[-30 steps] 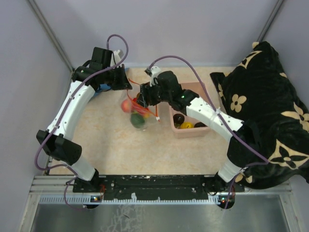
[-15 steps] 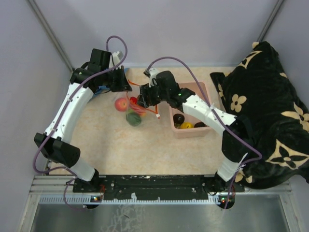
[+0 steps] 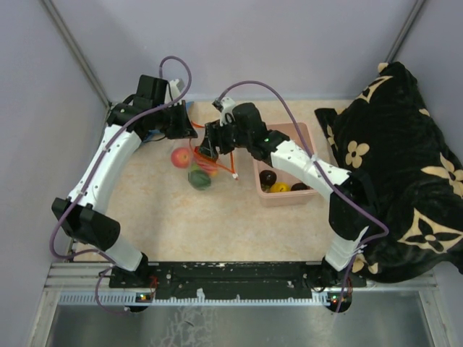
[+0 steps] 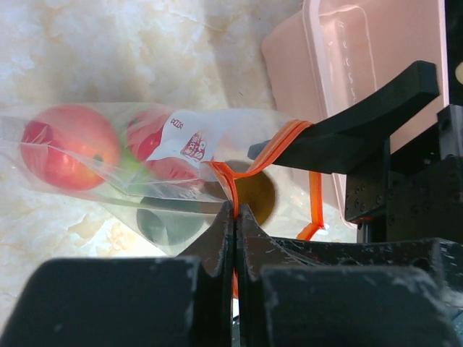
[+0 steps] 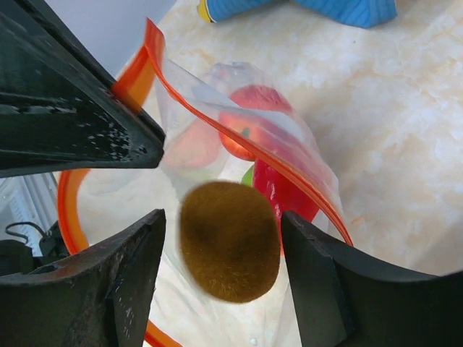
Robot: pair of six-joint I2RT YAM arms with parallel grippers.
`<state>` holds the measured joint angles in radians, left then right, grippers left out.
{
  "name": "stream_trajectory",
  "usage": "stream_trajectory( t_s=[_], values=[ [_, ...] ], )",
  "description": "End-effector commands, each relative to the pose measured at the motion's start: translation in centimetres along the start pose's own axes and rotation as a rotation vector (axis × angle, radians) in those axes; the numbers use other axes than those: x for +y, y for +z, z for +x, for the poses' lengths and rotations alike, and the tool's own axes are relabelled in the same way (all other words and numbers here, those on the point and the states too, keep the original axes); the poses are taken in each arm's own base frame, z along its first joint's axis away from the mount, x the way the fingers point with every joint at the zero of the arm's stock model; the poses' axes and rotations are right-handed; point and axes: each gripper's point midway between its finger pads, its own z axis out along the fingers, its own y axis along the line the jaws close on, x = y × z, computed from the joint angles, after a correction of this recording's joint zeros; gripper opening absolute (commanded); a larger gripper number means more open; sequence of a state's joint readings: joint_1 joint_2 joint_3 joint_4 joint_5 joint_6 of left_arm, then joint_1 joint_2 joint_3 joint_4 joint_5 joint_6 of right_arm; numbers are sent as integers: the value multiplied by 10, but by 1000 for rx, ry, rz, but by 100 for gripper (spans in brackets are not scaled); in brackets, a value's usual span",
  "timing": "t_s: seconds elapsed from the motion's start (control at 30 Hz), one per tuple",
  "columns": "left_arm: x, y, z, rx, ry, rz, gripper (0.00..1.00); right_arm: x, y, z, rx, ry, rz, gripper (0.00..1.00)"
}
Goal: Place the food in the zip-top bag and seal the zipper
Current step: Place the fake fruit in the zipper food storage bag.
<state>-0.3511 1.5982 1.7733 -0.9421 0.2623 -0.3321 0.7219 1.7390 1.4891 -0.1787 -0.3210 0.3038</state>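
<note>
Cream marbled worktop (image 3: 166,224), plain grey walls (image 3: 289,43) behind and to both sides. A black cloth with cream flower print (image 3: 398,166) is heaped along your right edge. A blue ribbed cloth (image 5: 340,9) lies toward the far-left corner, mostly under the left arm. The pink rectangular plastic tub (image 3: 283,196) sits right of centre near the far edge; in it you have a dark brown ball (image 3: 268,177), a yellow ball (image 3: 281,187) and a second dark ball (image 3: 299,186). The clear thin zip-top bag (image 4: 145,170) lies just left of the tub, about mid-width toward the far edge, body on the surface, mouth lifted. Inside it: a red-orange round toy fruit (image 4: 70,147), a second red fruit (image 4: 155,141) and a dark green fruit (image 4: 163,224). Your left claw (image 4: 236,217) is clenched on the red-orange zipper strip (image 4: 286,141), pinching one lip of the mouth. Your right claw (image 5: 222,220) is spread wide, gripping nothing. From the left wrist camera, one of its fingers (image 4: 347,119) reaches into the mouth with the strip lying across it, so the bag gapes. A brown fuzzy oval fruit (image 5: 230,242) shows between the spread fingers with a gap on each side, touching neither, right over the open mouth. You cannot tell whether it rests in the bag. Through the plastic, the left wrist camera shows a brownish blur beside the green fruit.
</note>
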Motion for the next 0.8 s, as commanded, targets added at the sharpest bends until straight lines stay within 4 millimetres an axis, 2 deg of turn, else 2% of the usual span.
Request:
stream_trajectory(
  t_s=[0.0, 0.2, 0.33, 0.53, 0.6, 0.67, 0.77],
  values=[
    [2, -10, -8, -61, -6, -16, 0, 19, 0, -44, -126, 3, -62, 65],
    [9, -7, -4, -71, -42, -12, 0, 24, 10, -39, -121, 42, -100, 67],
    [17, -4, 1, -68, -66, -19, 0, 26, 1, -44, -124, 26, -93, 68],
    [32, -2, 4, -79, -95, -34, 0, 29, -29, -50, -89, -32, -63, 69],
    [37, -2, 4, -83, -104, -40, 0, 26, -48, -54, -95, -38, -36, 70],
    [41, -2, 3, -87, -111, -44, 0, 16, -64, -52, -84, -28, 19, 70],
    [49, -2, 3, -88, -119, -56, 0, -16, -84, -43, -64, 1, 148, 72]
  ],
)
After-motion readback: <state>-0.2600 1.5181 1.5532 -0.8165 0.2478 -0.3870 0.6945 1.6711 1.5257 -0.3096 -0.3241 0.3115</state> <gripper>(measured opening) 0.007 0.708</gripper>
